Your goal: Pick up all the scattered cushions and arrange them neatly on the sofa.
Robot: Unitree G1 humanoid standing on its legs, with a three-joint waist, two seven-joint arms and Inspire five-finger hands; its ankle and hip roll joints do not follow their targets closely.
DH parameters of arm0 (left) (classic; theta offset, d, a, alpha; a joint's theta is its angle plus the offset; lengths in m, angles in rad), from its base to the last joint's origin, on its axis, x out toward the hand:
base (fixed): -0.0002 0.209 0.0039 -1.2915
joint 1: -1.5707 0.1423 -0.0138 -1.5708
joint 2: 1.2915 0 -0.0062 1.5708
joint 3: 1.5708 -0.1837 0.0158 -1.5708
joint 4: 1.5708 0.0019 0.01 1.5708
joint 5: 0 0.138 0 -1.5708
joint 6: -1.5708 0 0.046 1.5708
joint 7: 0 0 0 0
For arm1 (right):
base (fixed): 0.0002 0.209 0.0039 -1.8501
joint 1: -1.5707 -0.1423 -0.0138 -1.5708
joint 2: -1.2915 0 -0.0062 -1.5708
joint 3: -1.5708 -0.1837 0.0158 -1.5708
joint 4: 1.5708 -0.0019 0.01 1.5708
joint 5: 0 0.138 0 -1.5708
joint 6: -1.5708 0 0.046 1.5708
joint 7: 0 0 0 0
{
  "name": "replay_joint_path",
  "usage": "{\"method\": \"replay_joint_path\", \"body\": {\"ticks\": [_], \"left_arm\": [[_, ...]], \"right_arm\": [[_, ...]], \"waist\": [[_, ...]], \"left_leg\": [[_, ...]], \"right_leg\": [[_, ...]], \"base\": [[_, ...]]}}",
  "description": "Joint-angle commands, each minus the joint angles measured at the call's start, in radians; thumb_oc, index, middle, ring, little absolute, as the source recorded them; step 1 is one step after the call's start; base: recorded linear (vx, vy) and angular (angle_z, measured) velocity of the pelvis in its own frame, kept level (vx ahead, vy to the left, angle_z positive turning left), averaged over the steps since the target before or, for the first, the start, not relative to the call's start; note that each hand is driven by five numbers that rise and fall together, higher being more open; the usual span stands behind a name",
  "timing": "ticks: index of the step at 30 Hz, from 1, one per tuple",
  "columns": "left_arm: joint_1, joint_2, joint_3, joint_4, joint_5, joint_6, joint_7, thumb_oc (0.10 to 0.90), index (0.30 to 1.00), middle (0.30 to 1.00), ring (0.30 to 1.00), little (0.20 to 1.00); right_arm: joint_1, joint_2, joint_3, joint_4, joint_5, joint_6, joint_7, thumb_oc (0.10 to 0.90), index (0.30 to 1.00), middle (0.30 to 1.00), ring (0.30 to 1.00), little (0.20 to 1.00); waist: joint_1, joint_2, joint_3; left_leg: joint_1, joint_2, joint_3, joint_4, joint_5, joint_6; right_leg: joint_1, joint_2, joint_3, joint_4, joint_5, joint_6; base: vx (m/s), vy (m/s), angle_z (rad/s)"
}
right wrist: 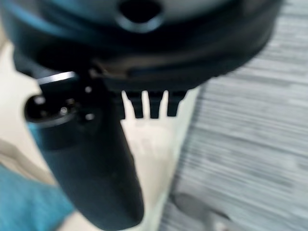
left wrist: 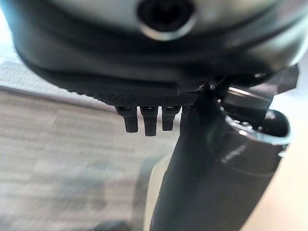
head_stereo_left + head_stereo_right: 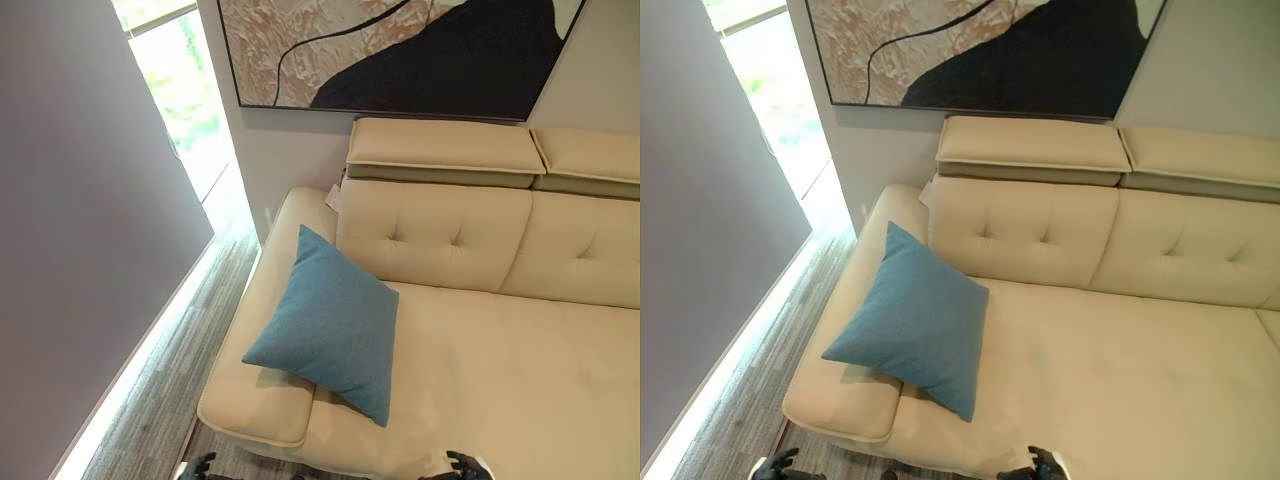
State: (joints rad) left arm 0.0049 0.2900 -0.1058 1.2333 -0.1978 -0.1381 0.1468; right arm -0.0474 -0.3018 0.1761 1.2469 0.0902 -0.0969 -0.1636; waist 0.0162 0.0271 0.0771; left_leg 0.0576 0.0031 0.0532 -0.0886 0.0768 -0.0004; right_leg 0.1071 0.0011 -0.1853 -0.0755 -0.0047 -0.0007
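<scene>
A blue square cushion (image 3: 328, 323) lies tilted on the left end of the cream sofa (image 3: 500, 370), one corner pointing toward the backrest, its lower side resting over the low armrest (image 3: 255, 410). A patch of the same blue cushion (image 1: 24, 209) appears in the right wrist view. My left hand (image 3: 200, 466) is low in front of the sofa's left corner, over the floor. My right hand (image 3: 466, 466) is at the sofa's front edge, right of the cushion. In each wrist view the fingers (image 2: 147, 120) (image 1: 154, 103) hang straight and hold nothing.
The sofa has a tufted backrest (image 3: 440, 235) with raised headrests (image 3: 440, 148). A large framed painting (image 3: 400, 50) hangs on the wall behind. A grey wall (image 3: 70, 250) and a bright window (image 3: 180, 90) stand at the left, with a strip of grey wood floor (image 3: 170, 390) alongside.
</scene>
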Motion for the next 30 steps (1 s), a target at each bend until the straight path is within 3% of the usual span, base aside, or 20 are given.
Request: {"method": "replay_joint_path", "body": {"ticks": [1,3,4,6,7,8,12,20,22,26,30], "left_arm": [[-0.040,0.093,0.051,-0.144,-0.052,-0.088,0.053,0.800,0.900,0.900,0.900,0.900],[-0.025,0.108,0.067,-0.227,-0.070,-0.099,0.059,0.800,0.900,0.900,0.900,0.900],[0.015,0.116,0.099,-0.390,-0.106,-0.119,0.067,0.800,0.900,0.900,0.900,0.900],[0.052,0.120,0.138,-0.563,-0.117,-0.133,0.092,0.800,0.900,0.900,0.900,0.900],[0.053,0.120,0.138,-0.564,-0.117,-0.133,0.092,0.800,0.900,0.900,0.900,0.900],[0.075,0.115,0.173,-0.703,-0.105,-0.147,0.119,0.800,0.900,0.900,0.900,0.900],[0.043,0.117,0.203,-0.876,-0.083,-0.174,0.175,0.800,0.900,0.900,0.900,0.900],[-0.119,0.139,0.155,-0.953,-0.017,-0.178,0.268,0.800,0.900,0.900,0.900,0.900],[-0.257,0.152,0.071,-0.945,-0.014,-0.174,0.295,0.800,0.900,0.900,0.900,0.900],[-0.385,0.174,-0.017,-0.899,0.059,-0.139,0.324,0.800,0.900,0.900,0.900,0.900],[-0.492,0.164,-0.092,-0.816,0.047,-0.127,0.324,0.800,0.900,0.900,0.900,0.900]], "right_arm": [[-0.041,-0.089,-0.021,-0.058,0.032,-0.049,-0.060,0.800,0.900,0.900,0.900,0.900],[-0.039,-0.104,-0.033,-0.090,0.033,-0.052,-0.066,0.800,0.900,0.900,0.900,0.900],[-0.033,-0.124,-0.051,-0.158,0.032,-0.058,-0.073,0.800,0.900,0.900,0.900,0.900],[-0.029,-0.142,-0.071,-0.227,0.029,-0.059,-0.084,0.800,0.900,0.900,0.900,0.900],[-0.029,-0.142,-0.070,-0.227,0.029,-0.058,-0.084,0.800,0.900,0.900,0.900,0.900],[-0.027,-0.159,-0.097,-0.302,0.026,-0.063,-0.096,0.800,0.900,0.900,0.900,0.900],[-0.052,-0.182,-0.109,-0.373,0.021,-0.066,-0.124,0.800,0.900,0.900,0.900,0.900],[-0.112,-0.187,-0.072,-0.424,0.016,-0.068,-0.160,0.800,0.900,0.900,0.900,0.900],[-0.147,-0.174,-0.025,-0.439,0.013,-0.066,-0.166,0.800,0.900,0.900,0.900,0.900],[-0.180,-0.155,0.018,-0.458,0.012,-0.065,-0.172,0.800,0.900,0.900,0.900,0.900],[-0.210,-0.143,0.051,-0.483,0.016,-0.063,-0.174,0.800,0.900,0.900,0.900,0.900]], "waist": [[0.012,-0.061,0.005],[0.013,-0.059,0.007],[0.014,-0.055,0.010],[0.016,-0.051,0.012],[0.016,-0.051,0.012],[0.017,-0.046,0.013],[0.018,-0.034,0.014],[0.005,-0.011,0.024],[-0.013,-0.003,0.034],[-0.036,0.000,0.053],[-0.060,0.000,0.060]], "left_leg": [[0.015,-0.010,0.002,0.003,-0.091,-0.016],[0.016,-0.010,0.000,0.002,-0.091,-0.015],[0.012,-0.011,0.002,0.001,-0.091,-0.015],[0.010,-0.012,0.002,0.001,-0.092,-0.014],[0.010,-0.012,0.002,0.001,-0.092,-0.014],[0.005,-0.013,0.001,0.001,-0.093,-0.015],[-0.013,-0.014,-0.004,0.001,-0.090,-0.020],[-0.056,-0.015,-0.007,0.001,-0.078,-0.029],[-0.085,-0.013,-0.004,0.001,-0.073,-0.032],[-0.137,-0.010,0.003,0.001,-0.063,-0.032],[-0.200,-0.008,0.016,0.001,-0.051,-0.029]], "right_leg": [[-0.014,-0.055,0.006,0.024,-0.038,0.082],[-0.014,-0.055,0.006,0.022,-0.038,0.083],[-0.015,-0.057,0.003,0.016,-0.037,0.084],[-0.014,-0.058,0.001,0.008,-0.035,0.087],[-0.014,-0.058,0.001,0.008,-0.035,0.087],[-0.013,-0.061,-0.004,-0.003,-0.032,0.089],[-0.022,-0.064,-0.014,-0.012,-0.031,0.092],[-0.058,-0.065,-0.027,-0.012,-0.031,0.091],[-0.089,-0.063,-0.029,-0.012,-0.026,0.092],[-0.148,-0.061,-0.015,-0.012,-0.011,0.093],[-0.225,-0.058,0.007,-0.009,0.011,0.093]], "base": [[0.00,-0.011,0.04],[0.00,0.000,0.00],[0.00,0.000,0.00],[0.00,0.000,0.00],[0.00,0.000,0.00],[0.00,0.000,0.00],[0.00,-0.003,0.01],[-0.02,0.003,0.06],[-0.01,0.009,0.06],[-0.06,0.021,-0.05],[-0.05,0.030,-0.21]]}}
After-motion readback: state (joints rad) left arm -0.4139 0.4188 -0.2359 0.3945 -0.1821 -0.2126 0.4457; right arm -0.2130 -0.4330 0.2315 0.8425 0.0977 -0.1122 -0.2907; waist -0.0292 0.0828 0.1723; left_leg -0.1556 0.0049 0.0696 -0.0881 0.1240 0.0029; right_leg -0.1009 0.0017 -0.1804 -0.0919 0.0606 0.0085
